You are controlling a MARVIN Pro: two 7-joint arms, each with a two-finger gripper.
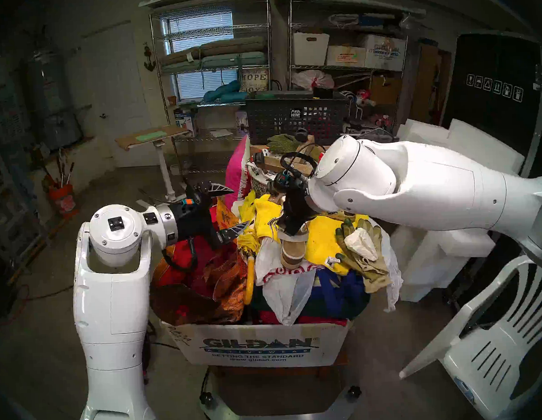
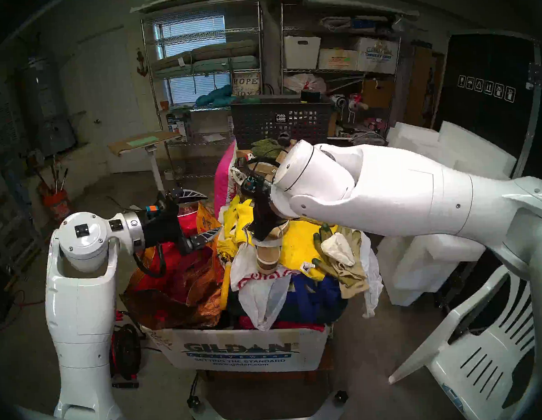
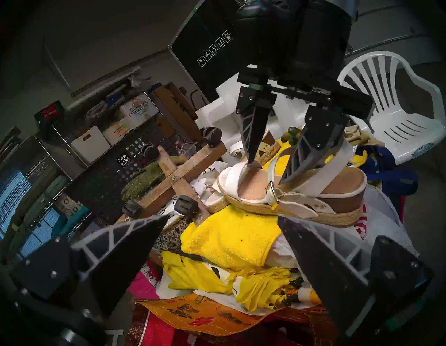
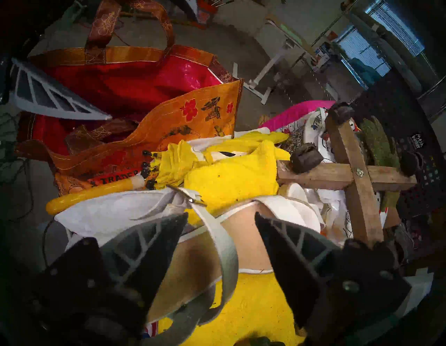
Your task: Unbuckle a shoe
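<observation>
In the head views, the platform sandal lies atop a heap of clothes and bags in a Gildan cardboard box, resting on a yellow towel beside a Target plastic bag; the right gripper reaches down onto its far end, while the left gripper hangs apart over a red tote bag, fingers spread wide. From the left wrist, the sandal sits side-on, its ankle strap buckled, and the right gripper straddles it with one fingertip at the toe band, the other inside the strap loop. From the right wrist, its part-open fingers flank the strap over the tan footbed, not clamping it.
</observation>
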